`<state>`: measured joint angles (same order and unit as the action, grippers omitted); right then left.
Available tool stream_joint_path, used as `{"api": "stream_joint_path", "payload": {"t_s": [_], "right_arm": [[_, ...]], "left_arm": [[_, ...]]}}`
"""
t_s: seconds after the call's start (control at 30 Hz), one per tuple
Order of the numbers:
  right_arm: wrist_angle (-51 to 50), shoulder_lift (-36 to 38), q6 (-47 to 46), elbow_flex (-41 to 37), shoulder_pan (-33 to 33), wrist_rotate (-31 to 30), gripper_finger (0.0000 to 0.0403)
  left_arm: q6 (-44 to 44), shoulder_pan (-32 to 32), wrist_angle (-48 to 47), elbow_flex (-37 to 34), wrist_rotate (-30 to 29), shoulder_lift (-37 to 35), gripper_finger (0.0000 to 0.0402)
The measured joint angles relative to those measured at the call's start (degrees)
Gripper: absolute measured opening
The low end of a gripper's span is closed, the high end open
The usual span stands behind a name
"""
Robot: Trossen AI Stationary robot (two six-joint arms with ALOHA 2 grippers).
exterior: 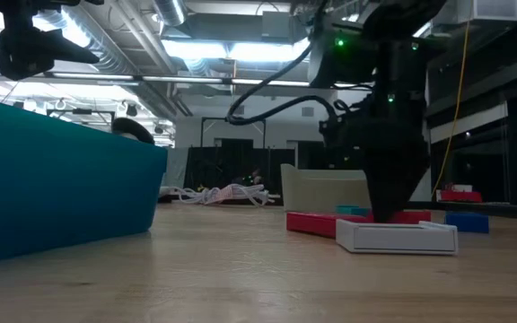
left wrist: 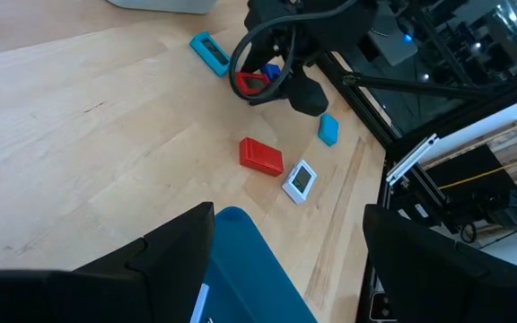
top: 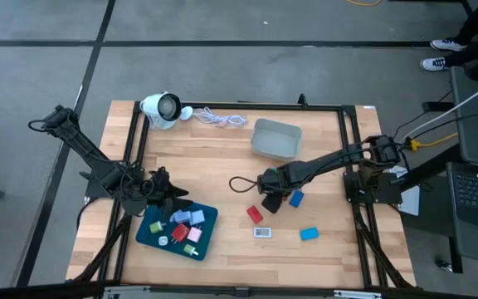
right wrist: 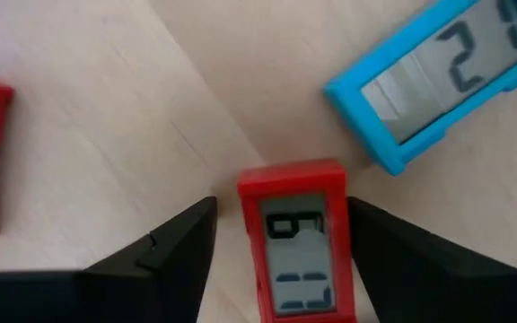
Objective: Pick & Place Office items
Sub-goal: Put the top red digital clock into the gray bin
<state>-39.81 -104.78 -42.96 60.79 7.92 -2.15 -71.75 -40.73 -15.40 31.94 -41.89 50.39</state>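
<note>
Left gripper [top: 169, 199] hovers spread over the teal tray [top: 149, 235] of sorted pieces, while the right gripper [right wrist: 281, 256], fingers apart, straddles a red clock piece [right wrist: 299, 240] on the table, so the pick seems underway: closing and lifting comes next.

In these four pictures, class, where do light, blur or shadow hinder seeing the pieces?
Low view: ceiling lights glare, and the right gripper is a dark silhouette. Right wrist view: the red piece between its fingers is soft-edged. High view: even light, small shadows.
</note>
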Motion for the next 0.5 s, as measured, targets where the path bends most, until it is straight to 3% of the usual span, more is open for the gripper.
{"api": "stream_joint_path", "payload": {"t_s": [0.2,0.5], "right_arm": [[0.5,-0.2,-3.9,0.0,-0.6,-0.9,0.0149],[9.1,0.2,-7.9,-0.1,-1.1,1.7,0.0146]], "left_arm": [[0.0,0.0,0.0,0.0,0.0,0.0,0.0281],[0.0,0.0,0.1,0.0,0.0,0.0,0.0281]]}}
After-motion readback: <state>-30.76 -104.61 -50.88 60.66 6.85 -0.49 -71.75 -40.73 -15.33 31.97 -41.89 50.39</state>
